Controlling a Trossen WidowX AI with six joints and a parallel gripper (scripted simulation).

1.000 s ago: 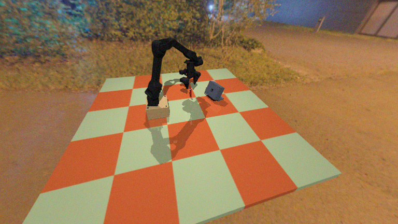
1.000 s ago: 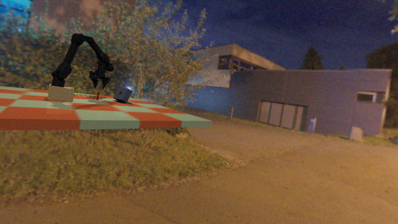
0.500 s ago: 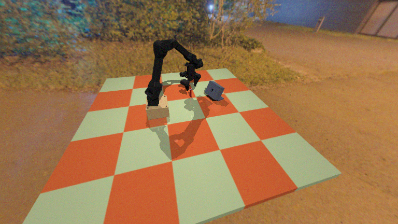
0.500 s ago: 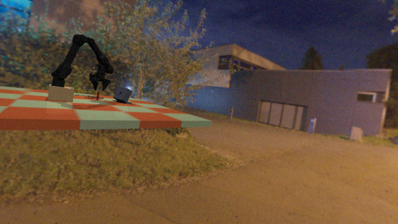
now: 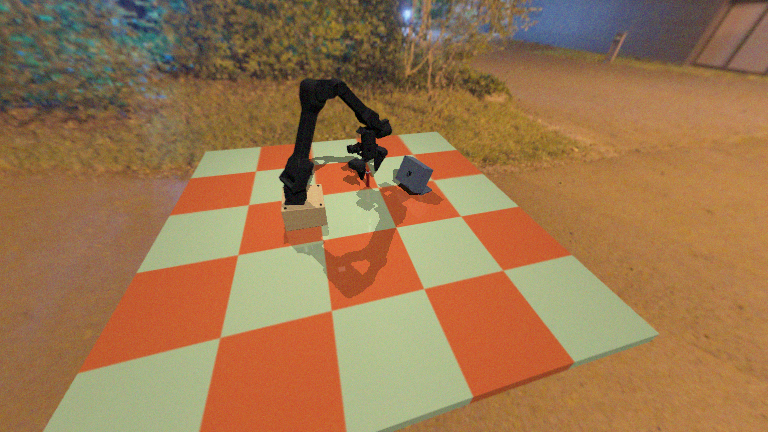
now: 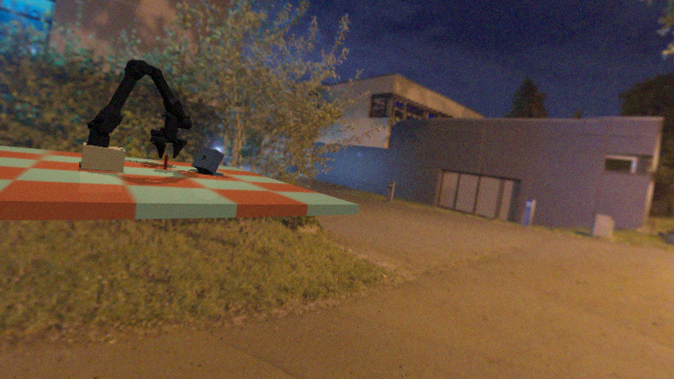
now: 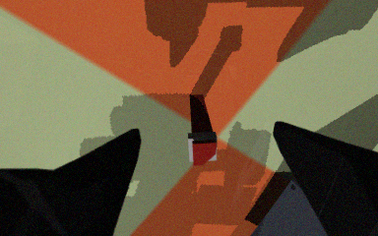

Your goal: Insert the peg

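A thin red peg [image 5: 367,180] [image 6: 166,162] [image 7: 204,152] stands upright on the table. In the wrist view its end looks flat-sided, red with pale edges, and a dark side runs upward from it. My gripper [image 5: 369,175] [image 6: 168,157] [image 7: 207,131] is open and points down over the peg, with a finger on either side of the peg's upper part and wide gaps to both. The blue-grey sloped panel [image 5: 419,174] [image 6: 208,160] [image 7: 290,216] stands beyond the peg from the arm's base. Its dark hole [image 5: 408,173] shows in the top view; its exact shape is too small to tell.
The arm's base sits on a beige block [image 5: 305,219] [image 6: 102,159]. The checkered table [image 5: 379,359] [image 6: 183,210] is orange and pale green. In the wrist view the panel's corner lies at the lower right, partly behind the right finger. Arm shadows cross the table.
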